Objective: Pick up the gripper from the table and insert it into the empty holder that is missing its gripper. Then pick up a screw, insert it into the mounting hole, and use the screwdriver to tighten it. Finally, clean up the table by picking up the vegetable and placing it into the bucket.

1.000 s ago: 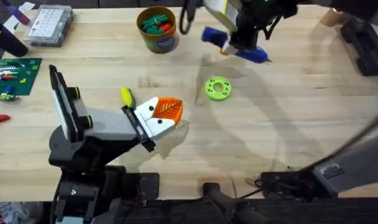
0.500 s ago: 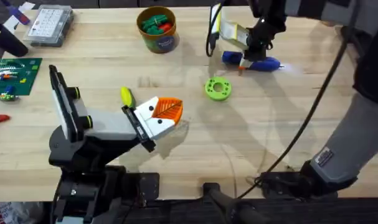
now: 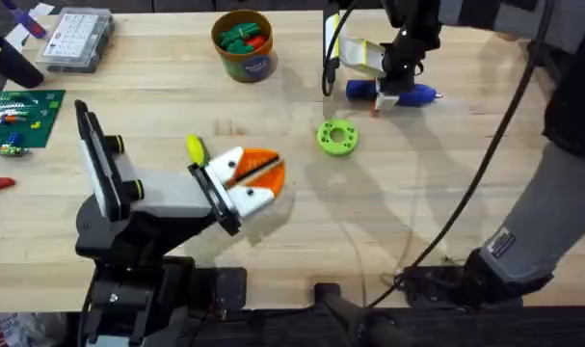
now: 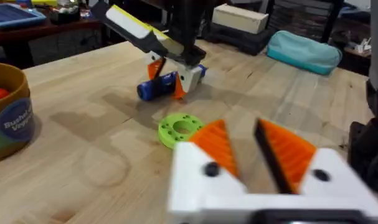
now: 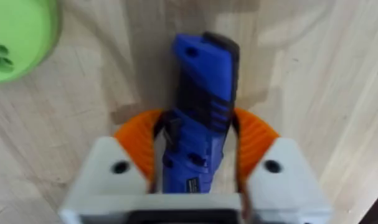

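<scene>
Blue screwdriver [image 5: 200, 118] pinched by R gripper [image 5: 197, 149], prob. on table; L gripper [image 4: 254, 146] narrowly open.

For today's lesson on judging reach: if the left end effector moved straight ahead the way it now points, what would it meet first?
Most likely the green disc lying on the table, just beyond the left end effector. Depth is unclear, so it might pass just over it.

Table [image 3: 273, 251]: light wood, matt, visible grain. Screwdriver [image 5: 201, 112]: smooth blue plastic, slight sheen. Right gripper [image 5: 195, 149]: white plastic, ribbed orange pads.
</scene>
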### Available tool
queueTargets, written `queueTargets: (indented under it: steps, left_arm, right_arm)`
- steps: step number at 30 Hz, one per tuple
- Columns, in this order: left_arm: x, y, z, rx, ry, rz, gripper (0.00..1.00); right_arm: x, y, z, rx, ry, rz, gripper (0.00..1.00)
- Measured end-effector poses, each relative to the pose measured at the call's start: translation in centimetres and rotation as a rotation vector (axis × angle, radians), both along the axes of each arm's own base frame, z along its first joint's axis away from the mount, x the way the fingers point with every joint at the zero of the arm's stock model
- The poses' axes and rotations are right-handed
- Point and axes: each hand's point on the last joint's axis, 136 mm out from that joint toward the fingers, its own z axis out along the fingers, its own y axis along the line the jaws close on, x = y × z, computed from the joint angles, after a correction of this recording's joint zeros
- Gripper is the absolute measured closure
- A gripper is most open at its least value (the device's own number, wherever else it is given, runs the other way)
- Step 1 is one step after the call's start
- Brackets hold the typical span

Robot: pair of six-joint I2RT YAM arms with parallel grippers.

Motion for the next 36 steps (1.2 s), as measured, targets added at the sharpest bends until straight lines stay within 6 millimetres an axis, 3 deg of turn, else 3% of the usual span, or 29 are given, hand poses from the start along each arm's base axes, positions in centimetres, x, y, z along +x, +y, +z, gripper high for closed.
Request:
queueTargets:
  steps: [3,5,6,11,17,21,24,36]
  left_arm:
    - [0.0,0.0,0.0,0.0,0.0,0.0,0.341]
    - [0.0,0.0,0.0,-0.001,0.002,0.0,0.074]
    - [0.0,0.0,0.0,-0.002,0.003,0.0,0.03]
    - [0.0,0.0,0.0,-0.002,0.004,0.001,0.015]
    - [0.0,0.0,0.0,-0.002,0.003,0.001,0.014]
    - [0.0,0.0,0.0,-0.002,0.003,0.001,0.014]
    - [0.0,0.0,0.0,-0.002,0.003,0.001,0.014]
    - [0.0,0.0,0.0,-0.002,0.003,0.001,0.014]
  right_arm:
    - [0.5,0.1,0.5,0.004,-0.022,-0.028,0.102]
    - [0.4,0.3,1.2,0.015,-0.032,-0.069,0.013]
    - [0.3,0.5,1.7,0.023,-0.042,-0.091,0.009]
    - [0.0,2.7,6.3,0.104,-0.137,-0.222,0.008]
    - [-3.3,4.8,12.3,0.189,-0.187,-0.323,0.008]
    - [-5.6,5.7,14.9,0.229,-0.196,-0.366,0.008]
    - [-6.6,6.2,15.8,0.25,-0.196,-0.392,0.008]
    - [-6.6,6.2,15.8,0.25,-0.196,-0.392,0.008]
